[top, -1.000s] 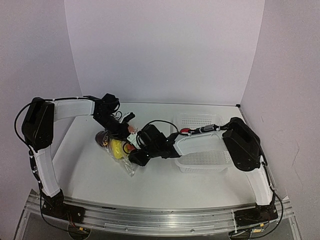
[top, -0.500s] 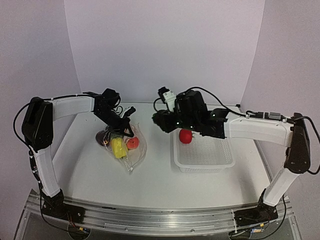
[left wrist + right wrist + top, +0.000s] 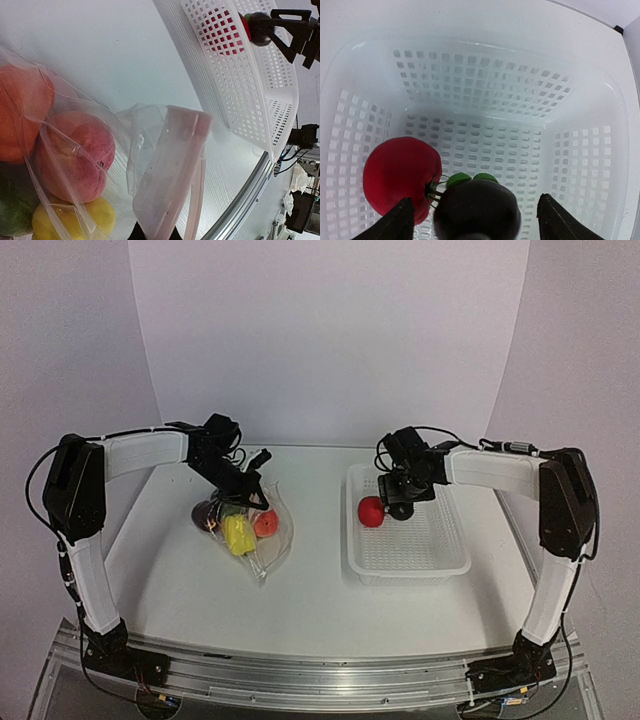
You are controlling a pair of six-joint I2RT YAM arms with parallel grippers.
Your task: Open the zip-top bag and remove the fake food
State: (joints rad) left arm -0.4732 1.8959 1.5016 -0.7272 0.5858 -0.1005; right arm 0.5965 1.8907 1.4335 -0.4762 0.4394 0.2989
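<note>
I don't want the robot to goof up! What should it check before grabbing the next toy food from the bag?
1. Left end effector pinches the zip-top bag at its zip edge: ok.
2. Right end effector open, not touching the dark purple piece: ok.
3. Red piece lies inside the white basket: ok.
4. Dark purple piece resting on the basket floor: cannot tell.
5. Bag emptied: not ok; peach piece and yellow piece are inside.
6. Bag mouth wide enough to reach in: cannot tell.
</note>
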